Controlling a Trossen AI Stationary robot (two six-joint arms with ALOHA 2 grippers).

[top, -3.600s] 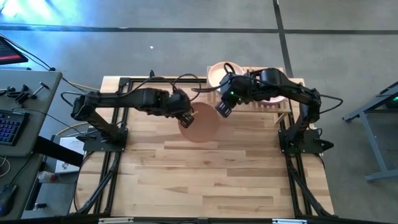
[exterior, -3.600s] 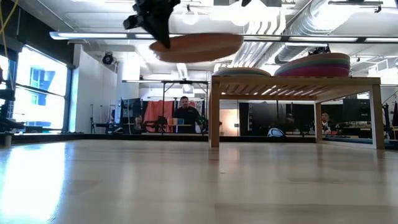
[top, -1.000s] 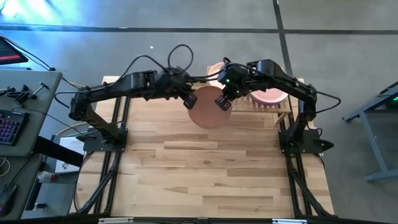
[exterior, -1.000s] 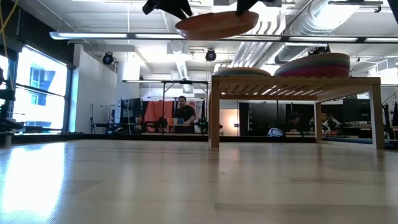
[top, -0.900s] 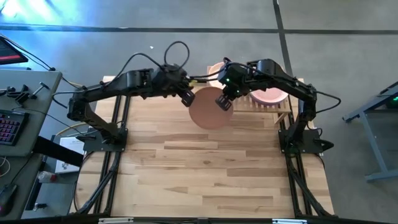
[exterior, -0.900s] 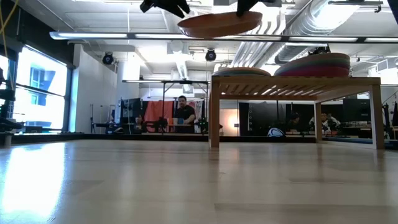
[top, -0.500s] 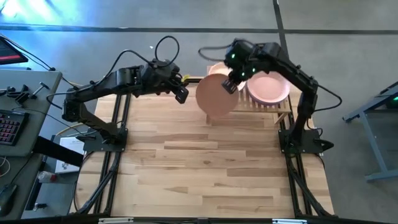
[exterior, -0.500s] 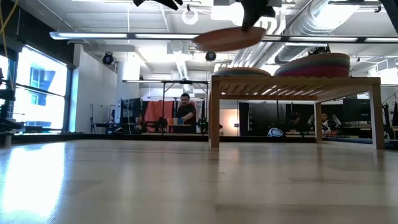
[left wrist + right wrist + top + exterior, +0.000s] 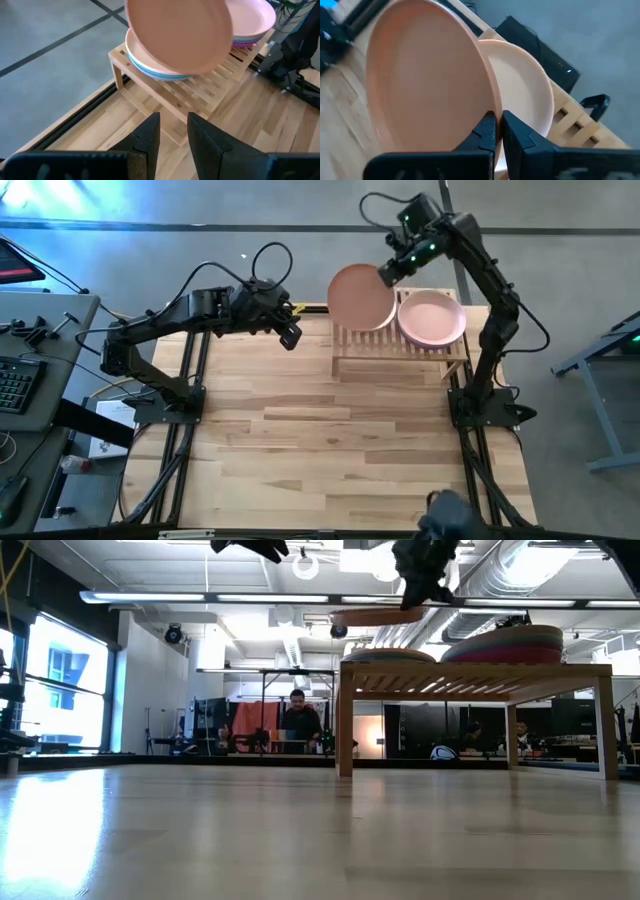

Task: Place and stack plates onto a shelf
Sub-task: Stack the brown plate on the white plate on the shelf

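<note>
The right gripper (image 9: 390,272), fingers pinching the terracotta plate's (image 9: 361,297) rim, holds it above the shelf's (image 9: 400,348) left stack, while the left gripper (image 9: 290,335) waits nearby, fingers slightly spread.

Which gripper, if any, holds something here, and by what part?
The right gripper pinches the round matte terracotta plate by its rim, above the shelf; the left gripper is open and empty.

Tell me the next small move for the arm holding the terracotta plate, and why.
Probably lower it straight down. The right gripper pinches the terracotta plate by its rim, and the plate hangs above the cream plate on the shelf without touching it. The left gripper is open and clear, off to the side.
</note>
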